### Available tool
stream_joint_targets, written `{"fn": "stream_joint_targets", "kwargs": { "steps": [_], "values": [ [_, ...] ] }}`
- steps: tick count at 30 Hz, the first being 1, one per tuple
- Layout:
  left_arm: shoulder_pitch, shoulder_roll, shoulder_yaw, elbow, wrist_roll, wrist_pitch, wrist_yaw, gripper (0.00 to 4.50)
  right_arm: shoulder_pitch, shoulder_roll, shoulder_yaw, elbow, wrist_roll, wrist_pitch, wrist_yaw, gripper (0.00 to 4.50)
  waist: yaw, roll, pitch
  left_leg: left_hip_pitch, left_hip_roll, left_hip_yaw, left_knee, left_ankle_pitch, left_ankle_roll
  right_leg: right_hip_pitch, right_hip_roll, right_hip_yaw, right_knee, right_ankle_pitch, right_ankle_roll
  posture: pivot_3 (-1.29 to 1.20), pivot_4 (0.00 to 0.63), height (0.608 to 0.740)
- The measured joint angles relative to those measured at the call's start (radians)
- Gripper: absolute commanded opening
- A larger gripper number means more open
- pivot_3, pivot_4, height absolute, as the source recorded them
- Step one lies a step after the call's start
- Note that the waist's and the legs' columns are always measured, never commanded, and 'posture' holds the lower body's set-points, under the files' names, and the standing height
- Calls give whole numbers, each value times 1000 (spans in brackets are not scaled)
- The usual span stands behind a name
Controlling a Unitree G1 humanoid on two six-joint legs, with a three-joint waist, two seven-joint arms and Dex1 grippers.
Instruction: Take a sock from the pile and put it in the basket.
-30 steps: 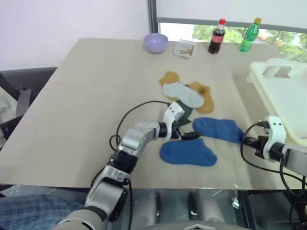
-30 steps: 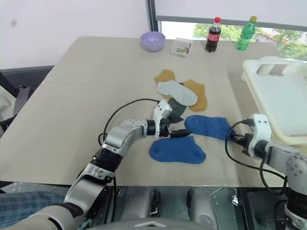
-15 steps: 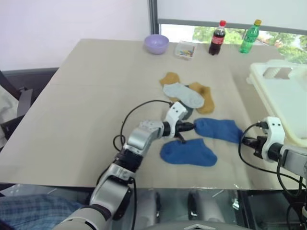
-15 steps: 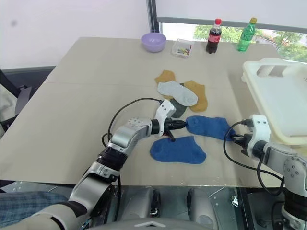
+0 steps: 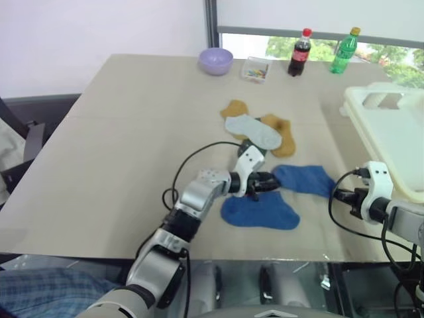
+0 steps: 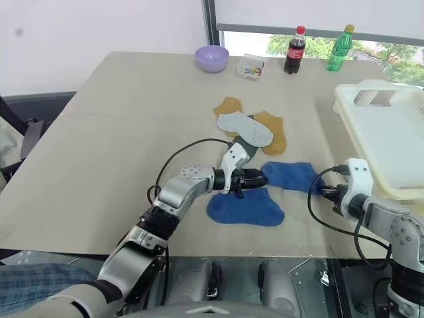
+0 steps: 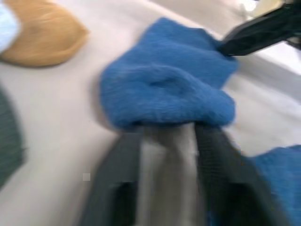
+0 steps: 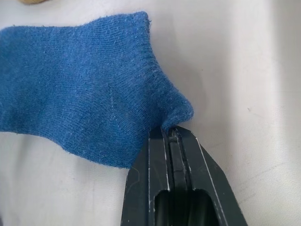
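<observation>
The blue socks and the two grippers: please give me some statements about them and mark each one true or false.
1. The right gripper is shut on a corner of the farther blue sock. True.
2. The left gripper is at the other end of that same sock, fingers apart. True.
3. The nearer blue sock lies inside the basket. False: it lies on the table.
4. The grey sock lies over the mustard socks. True.
5. The lilac bowl holds a sock. False: no sock is visible in it.
</observation>
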Motion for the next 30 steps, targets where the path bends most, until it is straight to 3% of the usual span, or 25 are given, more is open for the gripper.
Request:
{"fn": "stream_joint_targets", "kwargs": {
  "steps": [2,5,9,13,14,15,30],
  "values": [
    [7,2,-22,-14,13,-28,-1,3968,-1,0,1,0,-2,0,1,0,1,0,0,0,0,0,0,0,0,0,0,0,0,0,1,0,150,736],
    [9,-1,-40,-13,32,-58,11,3968,-2,0,3,0,-4,-1,3,0,0,0,0,0,0,0,0,0,0,0,0,0,0,0,1,0,150,736],
    [4,-13,-29,23,45,-99,44,2784,-2,0,5,0,-7,-2,10,0,0,0,0,0,0,0,0,0,0,0,0,0,0,-1,1,0,150,736],
    [-5,-7,-20,49,68,-130,59,839,-2,0,7,1,-11,-6,18,0,-2,0,0,0,0,0,0,0,0,0,0,0,0,-1,1,0,150,736],
    [-6,-7,-18,56,72,-136,63,673,-2,0,8,1,-12,-7,19,0,-2,0,0,0,0,0,0,0,0,0,0,0,0,0,1,0,150,736],
    [-6,-5,-18,59,74,-143,66,93,-3,0,9,1,-14,-9,20,0,-2,0,0,0,0,0,-1,0,0,0,0,0,0,0,0,0,150,736],
    [-2,-32,26,143,96,-352,123,36,-8,5,19,-2,-28,-13,38,0,-3,0,0,-1,1,0,-1,0,0,-1,0,0,0,0,0,0,150,736]
  ]
}}
